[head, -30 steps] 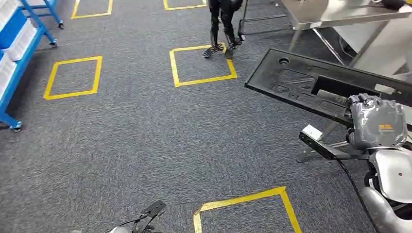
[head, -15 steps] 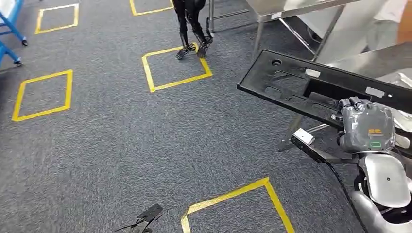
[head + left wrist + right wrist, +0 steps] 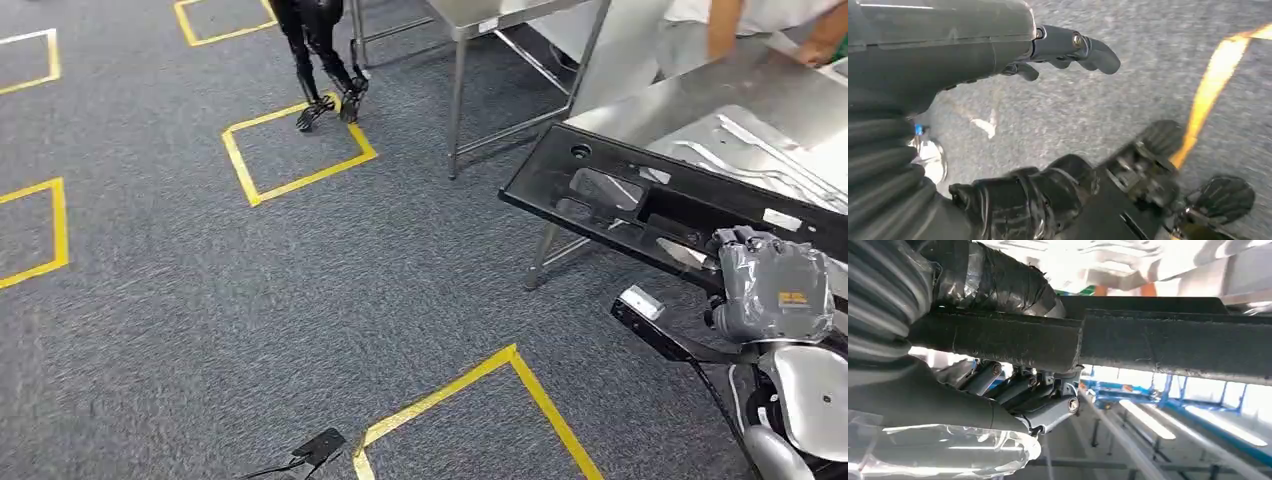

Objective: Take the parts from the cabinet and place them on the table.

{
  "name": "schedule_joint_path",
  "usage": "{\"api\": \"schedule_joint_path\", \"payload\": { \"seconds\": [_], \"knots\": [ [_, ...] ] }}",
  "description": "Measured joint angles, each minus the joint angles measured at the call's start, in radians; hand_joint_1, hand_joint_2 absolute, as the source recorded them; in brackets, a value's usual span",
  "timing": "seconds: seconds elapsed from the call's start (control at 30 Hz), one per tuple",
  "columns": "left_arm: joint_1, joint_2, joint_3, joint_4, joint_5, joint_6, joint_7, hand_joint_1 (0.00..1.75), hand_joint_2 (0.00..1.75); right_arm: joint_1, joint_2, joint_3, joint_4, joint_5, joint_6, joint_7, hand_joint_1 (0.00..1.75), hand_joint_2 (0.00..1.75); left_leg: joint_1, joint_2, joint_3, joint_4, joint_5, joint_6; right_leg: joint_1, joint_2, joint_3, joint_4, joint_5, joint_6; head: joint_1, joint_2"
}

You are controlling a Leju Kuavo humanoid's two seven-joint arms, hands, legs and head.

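Plainly, part: a long black panel with cut-outs was held off the floor, its far end over the near edge of the steel desk.
Right hand: the right hand gripped the panel's near edge, fingers curled over it.
Left hand: the left hand hung over the carpet, fingers apart, holding nothing.
Desk: a ridged metal sheet lay on its top.
Floor: grey carpet carried yellow tape squares.
Person: arms showed at the desk's far side.
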Motion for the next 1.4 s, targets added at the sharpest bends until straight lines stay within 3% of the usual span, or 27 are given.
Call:
{"api": "schedule_joint_path", "payload": {
  "seconds": [0.03,0.07,0.17,0.2,0.23,0.27,0.33,0.37,0.43,0.5,0.53,0.57,0.67,0.7,0.73,0.77,0.83,0.9,0.97,1.0,1.03,1.07,1.1,1.2,1.27,1.33,1.4],
  "knots": [
    [-0.004,0.002,0.000,0.000,0.000,0.003,0.000,0.00,1.75,-0.004,0.001,0.000,0.000,0.000,0.002,0.000,1.75,1.75,-0.006,0.003,-0.006,0.009,-0.007,-0.009,0.009,-0.007,0.001,0.018,-0.005,-0.013,0.008,0.000],
    [-0.005,-0.002,0.000,-0.002,0.000,0.003,0.000,0.00,1.75,-0.006,-0.005,-0.001,-0.008,0.000,0.003,0.000,1.75,1.75,-0.008,0.010,-0.007,0.024,-0.014,-0.013,0.004,0.010,-0.004,0.016,-0.004,-0.044,0.006,0.000],
    [-0.005,-0.002,-0.001,-0.002,0.001,0.004,0.000,0.00,1.75,-0.006,-0.005,-0.002,-0.008,0.000,0.006,-0.001,1.75,1.75,-0.006,0.032,0.000,0.019,-0.015,-0.020,0.009,0.034,-0.013,0.023,-0.006,-0.065,-0.003,0.000],
    [-0.005,-0.002,-0.001,-0.002,0.001,0.004,0.000,0.00,1.75,-0.008,-0.005,-0.002,-0.010,-0.001,0.007,-0.002,1.75,1.75,0.001,0.011,-0.006,0.032,-0.029,-0.030,0.007,0.041,-0.013,0.020,-0.005,-0.076,-0.003,0.000],
    [-0.006,-0.002,-0.001,-0.002,0.001,0.004,0.000,0.00,1.75,-0.010,-0.005,-0.002,-0.013,-0.001,0.008,-0.001,1.75,1.75,0.004,-0.037,-0.017,0.062,-0.056,-0.032,0.007,0.050,-0.013,0.020,-0.003,-0.079,-0.007,0.000],
    [-0.007,-0.003,-0.001,-0.003,0.001,0.004,0.000,0.00,1.75,-0.013,-0.005,-0.002,-0.014,-0.001,0.008,-0.001,1.75,1.75,0.004,-0.060,-0.043,0.124,-0.094,-0.032,0.008,0.056,-0.014,0.020,-0.002,-0.081,-0.007,0.000],
    [-0.007,-0.003,-0.001,-0.004,0.002,0.003,-0.001,0.00,1.75,-0.017,-0.005,-0.002,-0.014,-0.002,0.009,-0.002,1.75,1.75,0.003,-0.074,-0.112,0.269,-0.155,-0.030,0.014,0.075,-0.016,0.020,0.000,-0.086,-0.008,0.000],
    [-0.007,-0.003,-0.001,-0.004,0.002,0.002,-0.001,0.00,1.75,-0.017,-0.005,-0.002,-0.014,-0.002,0.010,-0.002,1.75,1.75,0.002,-0.075,-0.136,0.311,-0.160,-0.026,0.018,0.086,-0.017,0.020,0.001,-0.087,-0.008,0.000],
    [-0.005,-0.003,-0.001,-0.004,0.002,-0.002,-0.001,0.00,1.75,-0.020,-0.005,-0.002,-0.014,-0.003,0.011,-0.002,1.75,1.75,-0.004,-0.078,-0.123,0.263,-0.101,-0.009,0.026,0.111,-0.016,0.020,0.002,-0.088,-0.008,0.000],
    [-0.008,-0.003,-0.001,-0.004,0.002,-0.002,-0.002,0.00,1.75,-0.025,-0.005,-0.002,-0.014,-0.005,0.011,-0.002,1.75,1.75,-0.016,-0.112,-0.054,0.096,-0.001,0.022,0.030,0.137,-0.016,0.019,0.003,-0.090,-0.007,0.000],
    [-0.010,-0.001,-0.001,-0.004,-0.002,0.000,-0.002,0.00,1.75,-0.027,-0.004,-0.002,-0.013,-0.007,0.011,-0.002,1.75,1.75,-0.016,-0.149,-0.040,0.061,-0.007,0.037,0.024,0.143,-0.017,0.018,0.005,-0.090,-0.006,0.000],
    [-0.010,-0.001,-0.002,-0.004,-0.006,0.002,-0.002,0.00,1.75,-0.037,-0.003,-0.002,-0.013,-0.009,0.011,-0.002,1.75,1.75,-0.015,-0.153,-0.028,0.043,0.002,0.034,0.027,0.158,-0.020,0.016,0.010,-0.083,-0.004,0.000],
    [-0.012,-0.001,-0.003,-0.004,-0.016,0.011,-0.001,0.00,1.75,-0.038,-0.002,-0.002,-0.013,-0.014,0.013,-0.002,1.75,1.75,-0.026,-0.134,-0.022,0.028,0.000,0.036,0.010,0.187,-0.028,0.001,0.026,-0.061,-0.011,0.000],
    [-0.013,-0.005,-0.003,-0.006,-0.019,0.014,-0.001,0.00,1.75,-0.038,-0.003,-0.002,-0.013,-0.014,0.013,-0.002,1.75,1.75,-0.007,-0.117,-0.007,-0.011,0.011,0.038,0.019,0.190,-0.030,0.006,0.022,-0.059,-0.009,0.000],
    [-0.014,-0.004,-0.003,-0.006,-0.023,0.017,0.000,0.00,1.75,-0.035,-0.002,-0.002,-0.013,-0.014,0.013,-0.002,1.75,1.75,-0.011,-0.105,0.000,-0.021,0.020,0.036,0.026,0.129,-0.039,0.015,0.010,-0.056,-0.008,0.000],
    [-0.016,-0.004,-0.003,-0.007,-0.024,0.018,0.000,0.00,1.75,-0.043,-0.002,-0.002,-0.013,-0.014,0.013,-0.002,1.75,1.75,-0.012,-0.097,0.001,-0.028,0.024,0.039,0.025,0.090,-0.058,0.058,-0.025,-0.051,-0.001,0.000],
    [-0.019,-0.005,-0.003,-0.007,-0.024,0.018,0.000,0.00,1.75,-0.050,-0.002,-0.001,-0.014,-0.014,0.013,-0.002,1.75,1.75,-0.012,-0.073,-0.003,-0.024,0.025,0.045,0.019,0.067,-0.116,0.200,-0.093,-0.040,-0.002,0.000],
    [-0.015,-0.005,-0.003,-0.007,-0.024,0.018,0.001,0.00,1.75,-0.047,-0.002,-0.001,-0.014,-0.014,0.013,-0.002,1.75,1.75,-0.011,-0.049,-0.006,-0.017,0.020,0.041,0.011,0.060,-0.136,0.251,-0.095,-0.032,-0.002,0.000],
    [-0.015,-0.005,-0.003,-0.007,-0.024,0.017,0.002,0.00,1.75,-0.048,-0.002,-0.001,-0.014,-0.014,0.013,-0.002,1.75,1.75,-0.004,-0.026,-0.012,0.000,0.009,0.031,0.004,0.045,-0.072,0.139,-0.025,-0.018,-0.002,0.000],
    [-0.015,-0.006,-0.003,-0.007,-0.024,0.017,0.002,0.00,1.75,-0.049,-0.002,-0.001,-0.014,-0.014,0.013,-0.002,1.75,1.75,-0.001,-0.016,-0.016,0.014,0.001,0.023,0.001,0.021,-0.021,0.051,0.013,-0.011,0.000,0.000],
    [-0.018,-0.006,-0.003,-0.007,-0.024,0.017,0.002,0.00,1.75,-0.050,-0.001,-0.001,-0.013,-0.014,0.013,-0.002,1.75,1.75,-0.004,-0.008,-0.018,0.025,-0.008,0.011,0.010,-0.010,-0.009,0.023,-0.014,-0.014,-0.001,0.000],
    [-0.020,-0.005,-0.003,-0.007,-0.025,0.017,0.003,0.00,1.75,-0.052,0.001,0.000,-0.015,-0.014,0.013,-0.002,1.75,1.75,-0.013,-0.001,-0.021,0.038,-0.016,0.005,0.010,-0.019,-0.007,0.020,-0.002,-0.023,0.005,0.000],
    [-0.021,-0.005,-0.003,-0.007,-0.024,0.017,0.003,0.00,1.75,-0.056,0.002,0.000,-0.016,-0.014,0.014,-0.002,1.75,1.75,-0.013,0.005,-0.021,0.035,-0.017,0.001,0.011,0.002,-0.011,0.031,-0.007,-0.043,-0.002,0.000],
    [-0.021,-0.002,-0.003,-0.007,-0.017,0.018,0.003,0.00,1.75,-0.064,0.009,0.001,-0.016,-0.008,0.013,-0.012,1.75,1.75,-0.012,0.025,-0.016,0.036,-0.020,-0.010,0.008,0.030,-0.019,0.028,0.000,-0.064,-0.005,0.000],
    [-0.022,0.008,-0.003,-0.007,-0.005,0.020,-0.004,0.00,1.75,-0.087,0.027,0.011,-0.013,0.014,0.010,-0.021,1.75,1.75,-0.001,-0.052,-0.040,0.095,-0.072,-0.021,0.008,0.045,-0.022,0.026,0.004,-0.077,-0.005,0.000],
    [-0.015,0.024,-0.003,-0.007,0.001,0.013,-0.015,0.00,1.75,-0.129,0.064,0.048,0.003,0.043,0.002,-0.027,1.75,1.75,-0.003,-0.073,-0.108,0.240,-0.141,-0.024,0.009,0.069,-0.028,0.026,0.009,-0.086,-0.007,0.000],
    [-0.006,0.034,-0.003,-0.007,0.004,0.012,-0.016,0.00,1.75,-0.137,0.085,0.082,0.015,0.054,-0.004,-0.032,1.75,1.75,-0.003,-0.079,-0.147,0.313,-0.147,-0.019,0.015,0.094,-0.030,0.026,0.011,-0.089,-0.007,0.000]
  ]
}}
